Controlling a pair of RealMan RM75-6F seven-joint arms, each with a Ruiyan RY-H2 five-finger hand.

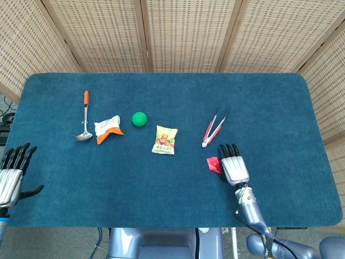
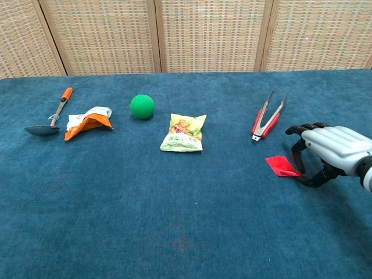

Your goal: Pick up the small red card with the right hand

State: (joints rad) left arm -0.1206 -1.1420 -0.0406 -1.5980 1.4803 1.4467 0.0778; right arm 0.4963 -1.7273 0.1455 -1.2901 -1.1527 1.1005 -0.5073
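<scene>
The small red card [image 2: 282, 165] [image 1: 214, 163] lies on the blue tabletop, just below the tongs. My right hand [image 2: 330, 152] [image 1: 234, 168] hovers at the card's right side, fingers curled down in a claw with the thumb underneath. The fingertips [image 2: 301, 170] meet the card's right corner. Whether that corner is pinched between thumb and fingers I cannot tell. My left hand [image 1: 12, 171] sits at the table's left front edge, holding nothing, fingers spread; only the head view shows it.
Red-handled tongs [image 2: 266, 115] lie just behind the card. A snack packet [image 2: 184, 132], a green ball [image 2: 142, 107], an orange-and-white wrapper [image 2: 87, 121] and an orange-handled spoon [image 2: 53, 113] stretch to the left. The table's front edge [image 1: 161, 226] is near the right forearm.
</scene>
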